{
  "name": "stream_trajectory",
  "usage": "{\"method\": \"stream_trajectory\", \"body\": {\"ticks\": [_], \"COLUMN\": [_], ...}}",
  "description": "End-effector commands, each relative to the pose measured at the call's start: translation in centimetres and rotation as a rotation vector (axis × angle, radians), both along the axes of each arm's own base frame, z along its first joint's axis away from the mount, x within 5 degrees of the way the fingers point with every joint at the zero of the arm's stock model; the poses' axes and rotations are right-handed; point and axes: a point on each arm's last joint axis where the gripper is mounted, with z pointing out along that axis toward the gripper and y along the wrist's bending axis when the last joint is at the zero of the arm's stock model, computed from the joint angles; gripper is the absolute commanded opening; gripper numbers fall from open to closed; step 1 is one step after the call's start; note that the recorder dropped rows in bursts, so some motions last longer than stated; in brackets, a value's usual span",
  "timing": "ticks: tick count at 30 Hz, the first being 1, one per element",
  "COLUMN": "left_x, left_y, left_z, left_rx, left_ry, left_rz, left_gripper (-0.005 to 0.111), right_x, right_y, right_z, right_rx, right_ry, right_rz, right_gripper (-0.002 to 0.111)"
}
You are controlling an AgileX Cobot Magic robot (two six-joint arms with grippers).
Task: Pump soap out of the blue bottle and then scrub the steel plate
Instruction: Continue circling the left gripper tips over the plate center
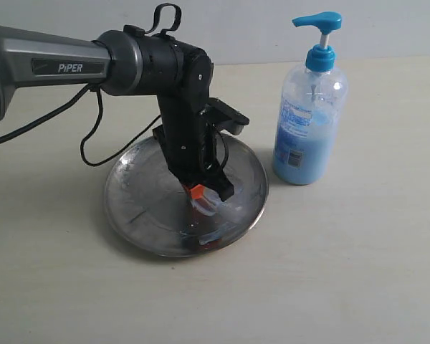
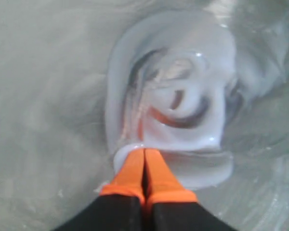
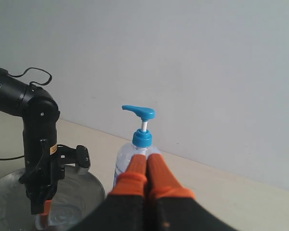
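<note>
The steel plate [image 1: 132, 211] lies on the table left of the blue bottle [image 1: 308, 136], which stands upright with its pump head up. My left gripper [image 1: 199, 195] points down onto the plate's right half, shut, orange fingertips [image 2: 132, 168] pressed together with nothing between them and touching a smeared puddle of pale soap [image 2: 183, 72] on the plate [image 2: 38, 96]. My right gripper [image 3: 145, 159] is shut and empty, held in the air short of the blue bottle [image 3: 144, 137], apart from it. It does not show in the exterior view.
The left arm [image 1: 72, 68] reaches in from the left, with a black cable [image 1: 93, 143] hanging to the table. The right wrist view shows that arm [image 3: 38, 144] over the plate [image 3: 82, 187] and a pale wall behind the table.
</note>
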Motion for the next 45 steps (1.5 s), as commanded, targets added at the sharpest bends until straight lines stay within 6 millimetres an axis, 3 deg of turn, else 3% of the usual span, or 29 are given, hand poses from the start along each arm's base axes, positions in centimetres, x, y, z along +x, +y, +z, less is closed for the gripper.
{"method": "stream_trajectory", "body": {"ticks": [1, 6, 13, 18, 25, 32, 37, 45], "left_x": [0.7, 0.7, -1.8, -2.3, -0.6, 0.0, -0.4, -2.1], "left_y": [0.4, -0.9, -3.5, -2.3, -1.0, -1.9, -3.1, -3.5], "left_z": [-0.7, -0.7, -2.1, -2.2, -2.1, -2.1, -2.2, -3.5], "left_rx": [0.025, -0.058, -0.11, 0.004, 0.122, 0.017, -0.109, -0.137], "left_ry": [-0.054, -0.098, -0.015, 0.054, -0.11, -0.175, -0.108, 0.083], "left_rz": [0.04, 0.069, 0.016, -0.072, -0.025, 0.057, 0.14, 0.057], "left_gripper": [0.001, 0.001, 0.001, 0.001, 0.001, 0.001, 0.001, 0.001], "right_x": [0.0, 0.0, 0.0, 0.0, 0.0, 0.0, 0.0, 0.0], "right_y": [0.0, 0.0, 0.0, 0.0, 0.0, 0.0, 0.0, 0.0], "right_z": [-0.1, -0.1, -0.1, -0.1, -0.1, -0.1, -0.1, -0.1], "right_rx": [0.0, 0.0, 0.0, 0.0, 0.002, 0.002, 0.002, 0.002], "right_ry": [-0.007, -0.007, -0.007, -0.007, -0.008, -0.008, -0.008, -0.008], "right_rz": [0.001, 0.001, 0.001, 0.001, 0.002, 0.002, 0.002, 0.002], "right_gripper": [0.0, 0.0, 0.0, 0.0, 0.0, 0.0, 0.0, 0.0]}}
